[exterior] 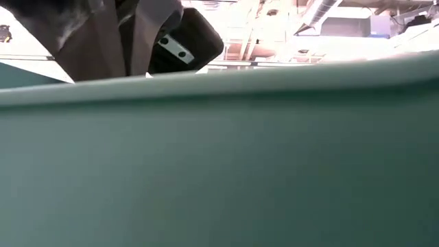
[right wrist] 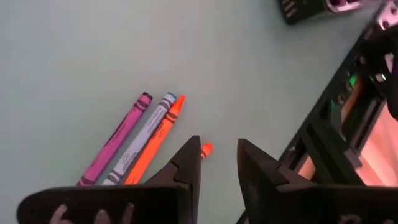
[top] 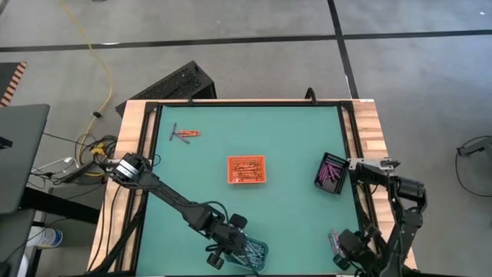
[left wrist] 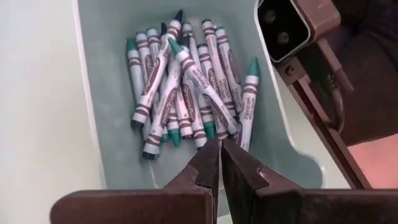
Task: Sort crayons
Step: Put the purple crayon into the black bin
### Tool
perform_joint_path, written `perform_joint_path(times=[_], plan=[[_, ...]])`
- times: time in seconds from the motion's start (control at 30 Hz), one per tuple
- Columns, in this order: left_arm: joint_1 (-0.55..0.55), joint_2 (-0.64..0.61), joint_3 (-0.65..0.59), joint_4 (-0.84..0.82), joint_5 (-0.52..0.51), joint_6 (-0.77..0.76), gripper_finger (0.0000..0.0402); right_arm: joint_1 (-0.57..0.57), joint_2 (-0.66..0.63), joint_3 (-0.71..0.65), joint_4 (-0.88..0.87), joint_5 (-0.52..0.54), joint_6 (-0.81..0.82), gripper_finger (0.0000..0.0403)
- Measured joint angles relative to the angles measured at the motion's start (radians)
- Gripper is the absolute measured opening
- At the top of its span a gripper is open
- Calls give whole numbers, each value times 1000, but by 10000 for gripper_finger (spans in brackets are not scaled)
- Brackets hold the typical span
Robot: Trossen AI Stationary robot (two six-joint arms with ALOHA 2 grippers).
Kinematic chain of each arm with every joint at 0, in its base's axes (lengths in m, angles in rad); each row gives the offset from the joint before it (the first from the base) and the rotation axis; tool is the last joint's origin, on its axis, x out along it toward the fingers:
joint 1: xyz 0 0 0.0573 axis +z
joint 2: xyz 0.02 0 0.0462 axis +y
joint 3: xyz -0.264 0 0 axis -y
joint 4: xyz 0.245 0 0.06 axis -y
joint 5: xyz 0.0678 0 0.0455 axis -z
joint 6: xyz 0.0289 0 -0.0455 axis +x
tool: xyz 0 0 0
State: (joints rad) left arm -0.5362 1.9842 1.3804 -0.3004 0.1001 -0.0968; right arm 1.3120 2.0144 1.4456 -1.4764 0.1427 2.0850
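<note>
A green tray [left wrist: 93, 124] at the table's near edge holds several blue-green crayons [left wrist: 186, 93] in a loose heap. My left gripper [left wrist: 219, 148] is shut, its tips just over the heap's near end [top: 244, 250]. My right gripper [right wrist: 217, 143] stands open at the near right corner [top: 342, 246]. A purple crayon [right wrist: 118, 140], a blue-grey crayon [right wrist: 146, 137] and an orange crayon [right wrist: 158, 140] lie side by side on the mat beside it. The tip of another orange crayon [right wrist: 206, 149] peeks out by one of its fingers. My left gripper points slanting down at the crayons in the green tray with nothing showing between its shut fingers. I cannot tell whether its tips touch the nearest crayon [left wrist: 211, 132]. My right gripper: I cannot tell whether its finger touches the orange crayon's tip.
An orange tray [top: 246, 170] with orange crayons sits mid-table. A black tray [top: 332, 173] with purple crayons sits at the right. A few loose crayons [top: 184, 135] lie at the far left. A black frame [right wrist: 323, 143] borders the table close to my right gripper.
</note>
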Motion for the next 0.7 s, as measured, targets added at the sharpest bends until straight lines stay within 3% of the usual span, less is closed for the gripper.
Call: perform_joint_path(times=[0.7], plan=[[13,-1,0,6,0,-2,6,-33,0,-33,18,-39,95,97]])
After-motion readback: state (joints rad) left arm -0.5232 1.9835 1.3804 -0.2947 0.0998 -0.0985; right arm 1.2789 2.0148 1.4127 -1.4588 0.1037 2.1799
